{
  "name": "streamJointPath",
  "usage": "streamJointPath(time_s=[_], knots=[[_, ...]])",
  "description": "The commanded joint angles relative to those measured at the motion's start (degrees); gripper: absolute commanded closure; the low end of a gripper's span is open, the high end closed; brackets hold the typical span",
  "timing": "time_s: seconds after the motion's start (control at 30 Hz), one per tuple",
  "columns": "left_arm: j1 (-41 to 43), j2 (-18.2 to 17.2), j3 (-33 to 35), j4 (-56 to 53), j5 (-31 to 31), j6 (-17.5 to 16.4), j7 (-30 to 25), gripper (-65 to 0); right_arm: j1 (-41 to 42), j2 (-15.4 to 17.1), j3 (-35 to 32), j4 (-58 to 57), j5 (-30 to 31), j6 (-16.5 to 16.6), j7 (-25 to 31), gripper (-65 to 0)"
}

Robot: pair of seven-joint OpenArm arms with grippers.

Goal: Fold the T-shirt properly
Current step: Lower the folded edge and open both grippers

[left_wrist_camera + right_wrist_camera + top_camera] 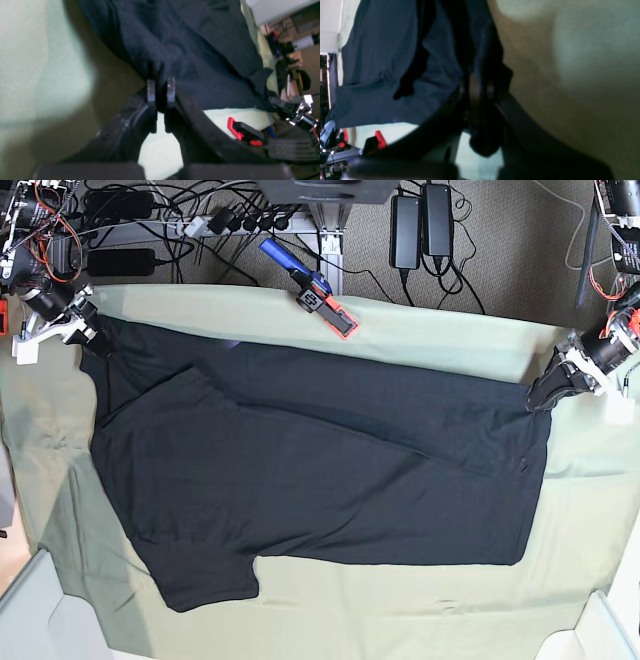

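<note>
The black T-shirt (320, 470) is lying spread across the green-sheeted table (450, 600). The left pincer (548, 390) and right pincer (92, 335) are each pinching a far corner. Soft and limp, it is likely sagging between grips; corners are the sensible holds.

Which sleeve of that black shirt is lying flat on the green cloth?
The sleeve at the near edge, spread on the sheet; the far one is bunched in the right gripper.
</note>
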Motion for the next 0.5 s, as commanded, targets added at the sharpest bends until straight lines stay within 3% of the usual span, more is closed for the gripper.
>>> streamJointPath(time_s=[0.0,0.47], knots=[[0.15,-1.18,-0.85,1.29,-1.29,-1.08,-1.22,0.0,-0.44,1.4,1.09,1.22,0.52,4.68,0.5,0.0],[4.02,-1.01,-1.88,1.44,-3.41,-1.08,0.07,0.0,-5.09,1.4,4.37,4.44,1.55,4.68,0.22,0.0]])
